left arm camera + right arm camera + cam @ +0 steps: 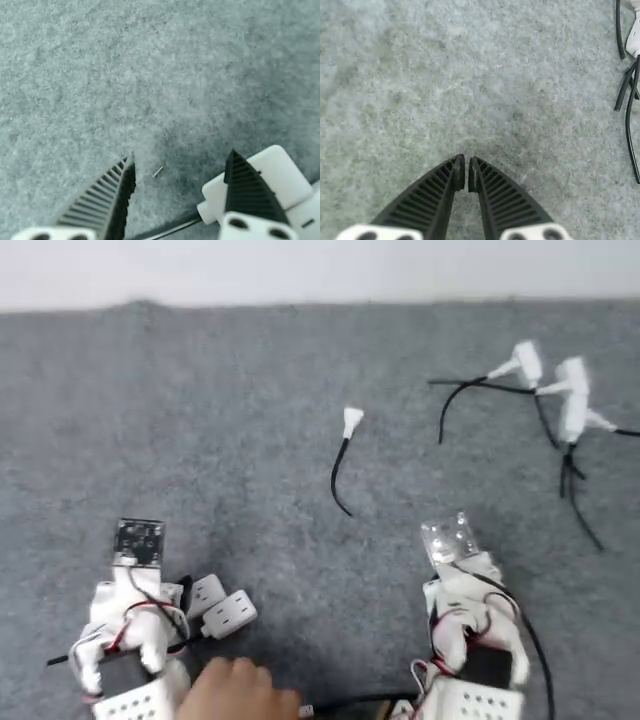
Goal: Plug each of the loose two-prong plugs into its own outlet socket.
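Observation:
Two white outlet sockets [222, 604] lie on the grey carpet right beside my left arm [135, 615]. My left gripper [182, 155] hangs open over bare carpet, and one white socket block [272, 175] sits just behind one finger. A loose white plug [352, 421] with a short black cord lies mid-table. More white sockets [560, 385] with black-corded plugs already in them lie at the far right. My right gripper [466, 162] is shut with nothing in it, pointing down at carpet, with black cords [626, 85] off to its side.
A person's hand [238, 690] rests at the front edge, between the two arms and close to the sockets. My right arm [470, 615] stands at the front right. A tiny metal sliver [158, 171] lies on the carpet between the left fingers.

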Robot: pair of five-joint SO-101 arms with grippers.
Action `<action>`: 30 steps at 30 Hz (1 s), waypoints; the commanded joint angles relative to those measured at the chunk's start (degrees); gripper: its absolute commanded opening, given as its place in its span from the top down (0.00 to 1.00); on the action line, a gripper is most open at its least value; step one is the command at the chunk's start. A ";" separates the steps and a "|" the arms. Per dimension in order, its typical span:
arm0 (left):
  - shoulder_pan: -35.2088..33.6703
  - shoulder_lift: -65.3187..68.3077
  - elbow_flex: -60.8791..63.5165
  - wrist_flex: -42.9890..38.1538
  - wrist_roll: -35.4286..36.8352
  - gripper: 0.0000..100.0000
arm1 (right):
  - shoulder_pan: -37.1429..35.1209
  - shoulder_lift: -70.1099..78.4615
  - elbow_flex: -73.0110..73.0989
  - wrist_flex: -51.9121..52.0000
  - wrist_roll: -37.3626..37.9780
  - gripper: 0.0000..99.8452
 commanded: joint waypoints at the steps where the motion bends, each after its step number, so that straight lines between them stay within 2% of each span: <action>1: 0.00 -0.97 -0.31 0.62 -0.79 0.71 | 0.75 -0.31 1.23 0.22 -0.09 0.99; 26: 0.44 -0.97 -0.31 0.62 -0.79 0.71 | 0.84 -0.22 1.23 0.31 -0.09 0.99; 30: 5.45 -0.97 -0.31 0.62 -0.79 0.71 | 0.84 -0.22 1.23 0.31 -0.09 0.99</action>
